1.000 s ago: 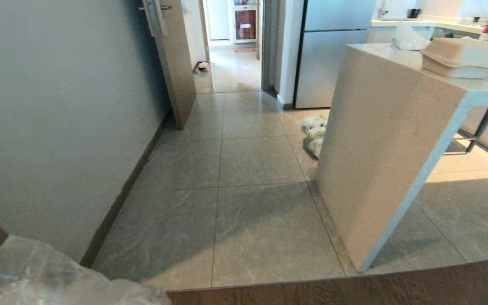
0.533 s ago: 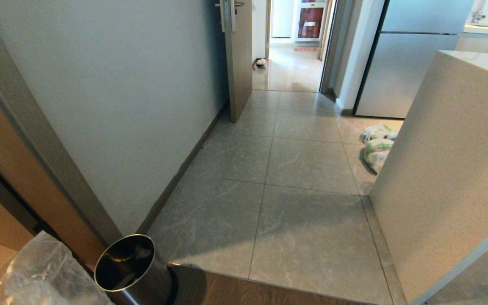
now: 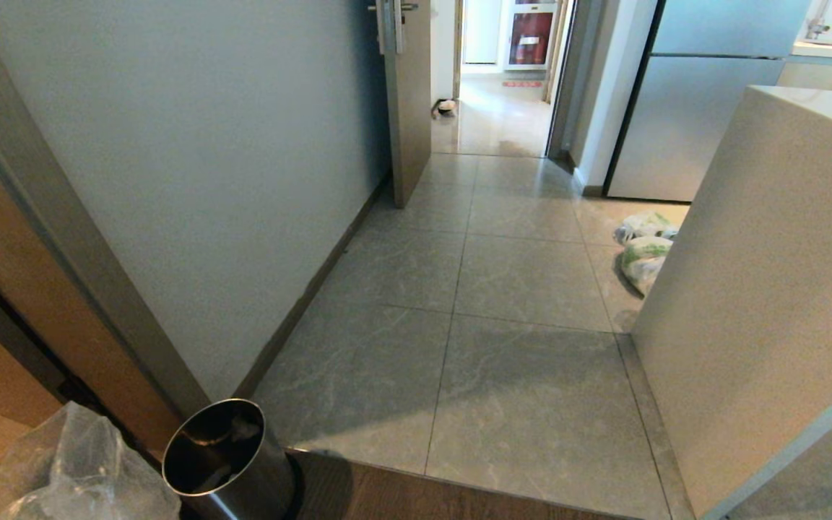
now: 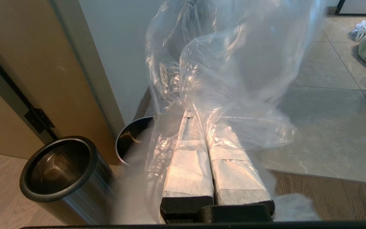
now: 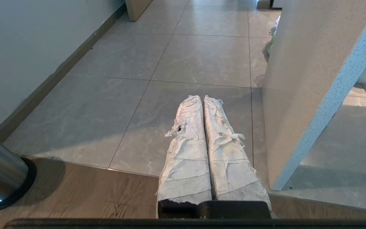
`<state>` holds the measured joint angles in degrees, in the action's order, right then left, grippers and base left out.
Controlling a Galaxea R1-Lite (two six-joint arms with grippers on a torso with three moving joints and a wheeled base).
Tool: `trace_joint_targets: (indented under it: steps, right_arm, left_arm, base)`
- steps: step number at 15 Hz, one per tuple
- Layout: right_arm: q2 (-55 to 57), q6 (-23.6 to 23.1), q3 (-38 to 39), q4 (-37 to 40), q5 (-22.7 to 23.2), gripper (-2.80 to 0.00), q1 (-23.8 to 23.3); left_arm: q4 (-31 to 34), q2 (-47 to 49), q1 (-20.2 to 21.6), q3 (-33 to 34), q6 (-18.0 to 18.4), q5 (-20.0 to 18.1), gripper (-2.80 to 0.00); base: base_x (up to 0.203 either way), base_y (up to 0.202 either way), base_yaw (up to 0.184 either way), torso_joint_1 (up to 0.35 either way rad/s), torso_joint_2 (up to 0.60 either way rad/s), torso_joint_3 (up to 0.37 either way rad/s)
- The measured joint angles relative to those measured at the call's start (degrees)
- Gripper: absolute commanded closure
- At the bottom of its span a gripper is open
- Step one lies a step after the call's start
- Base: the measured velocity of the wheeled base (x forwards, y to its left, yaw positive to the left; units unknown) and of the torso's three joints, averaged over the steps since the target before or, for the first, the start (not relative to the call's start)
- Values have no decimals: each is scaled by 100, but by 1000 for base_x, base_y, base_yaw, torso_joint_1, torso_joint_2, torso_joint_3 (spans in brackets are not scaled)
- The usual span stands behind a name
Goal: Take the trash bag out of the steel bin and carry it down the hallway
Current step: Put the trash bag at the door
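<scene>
The left gripper [image 4: 206,122] is clamped on the trash bag [image 4: 233,73], lower left of the head view beside the steel bin [image 3: 224,458]. The right gripper [image 5: 203,101] is closed on nothing, pointing forward toward the hallway [image 3: 503,289] tiles.

trash bag [image 3: 73,473] left of steel bin [image 3: 224,462]

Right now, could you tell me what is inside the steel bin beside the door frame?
The steel bin has no liner; bare shiny wall shows inside. Its bottom is out of sight. The trash bag hangs outside it, clamped in the left gripper.
</scene>
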<state>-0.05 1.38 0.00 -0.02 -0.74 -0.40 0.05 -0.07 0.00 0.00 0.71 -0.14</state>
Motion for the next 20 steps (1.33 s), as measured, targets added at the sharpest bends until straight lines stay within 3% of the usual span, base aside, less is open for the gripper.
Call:
trace_joint_targets:
  steps: [4,10,18,20]
  right_arm:
    - [0,0,0,2,6,0,0]
    - [0,24,0,0,-6,0,0]
    - [0,-1,0,2,12,0,0]
    - [0,-4,0,2,6,0,0]
  left_arm:
    - [-5,0,0,0,4,-2,0]
    - [-5,0,0,0,-2,-2,0]
    - [3,0,0,0,-41,-1,0]
    - [-5,0,0,0,-30,-5,0]
  base:
    - [0,0,0,0,0,0]
    - [2,6,-107,1,0,3]
    - [0,0,0,0,0,0]
    - [153,0,0,2,2,2]
